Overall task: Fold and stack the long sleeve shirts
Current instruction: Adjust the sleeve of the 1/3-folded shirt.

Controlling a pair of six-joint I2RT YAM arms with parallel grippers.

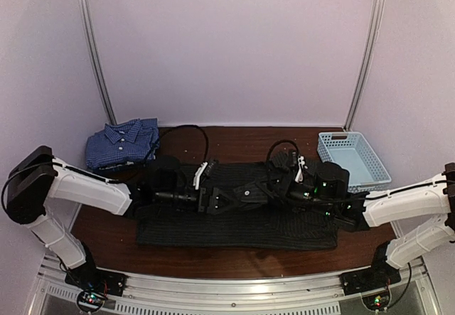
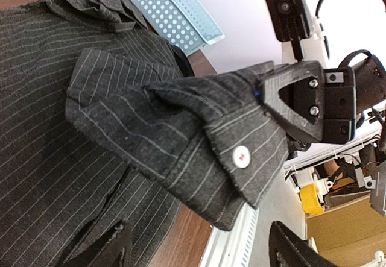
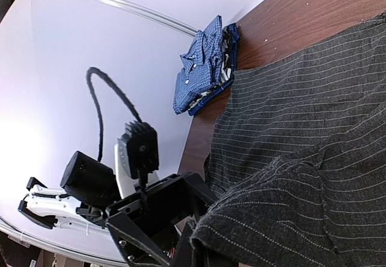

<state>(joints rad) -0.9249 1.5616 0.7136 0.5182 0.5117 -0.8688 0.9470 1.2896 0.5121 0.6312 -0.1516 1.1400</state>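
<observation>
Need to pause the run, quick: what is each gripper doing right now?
The left gripper is open, holding nothing.
The right gripper is closed on the cuff of the black shirt.

The left arm [image 1: 85, 187] and right arm [image 1: 405, 201] reach low and inward over the middle of the tabletop [image 1: 234, 141], wrists nearly meeting. The left gripper [image 2: 199, 228] has its jaws spread wide. The right gripper [image 2: 260, 93] is pinched tight on the cuff of the black shirt [image 2: 181, 128].

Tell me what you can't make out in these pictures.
Top view: left gripper and right gripper tips vanish, dark against the black pinstriped collared shirt.
Left wrist view: its own fingers cut off by the bottom edge.
Top view, folded blue checked shirt: sleeves hidden inside folds.
</observation>
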